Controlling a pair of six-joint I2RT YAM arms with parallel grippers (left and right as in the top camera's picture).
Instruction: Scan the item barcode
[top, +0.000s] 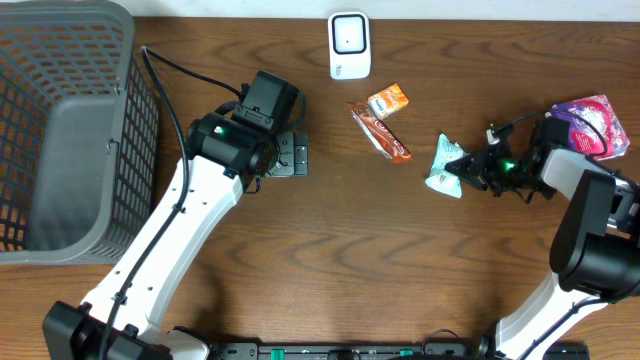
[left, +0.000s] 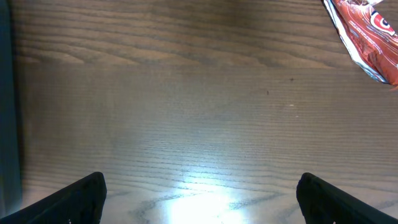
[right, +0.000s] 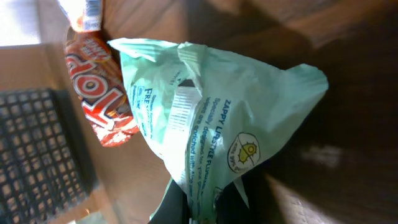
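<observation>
Because the grey basket (top: 60, 130) sat far off to the scanner's (top: 349, 45) left in the overhead view, I counted it out as a hazard; the trouble lay on the scanner's other side. The left gripper (left: 202, 199) hung over the table (left: 186, 93), below and left of the scanner, jaws spread wide and holding nothing. My worry was that it stood near any path toward the scanner.

The purple bag (top: 590, 125), well right of the scanner, lay just beside the right arm (top: 590, 230), and a careless swing could have dragged it. The right gripper (top: 468, 168) was clamped tight on one edge of the mint-green packet (top: 443, 166), the item to scan, which sat below and right of the scanner, well apart from it. That pinch on thin film looked shallow to me, and a quick lift could have let it slip.

The striped panel I took for the barcode (right: 180, 118) ran over a crumpled fold, so the scanner might have failed to read it. The red wrapper (top: 381, 133) and the small orange packet (top: 388, 101) lay between the item and the scanner, where a low carry could have swept them along.
</observation>
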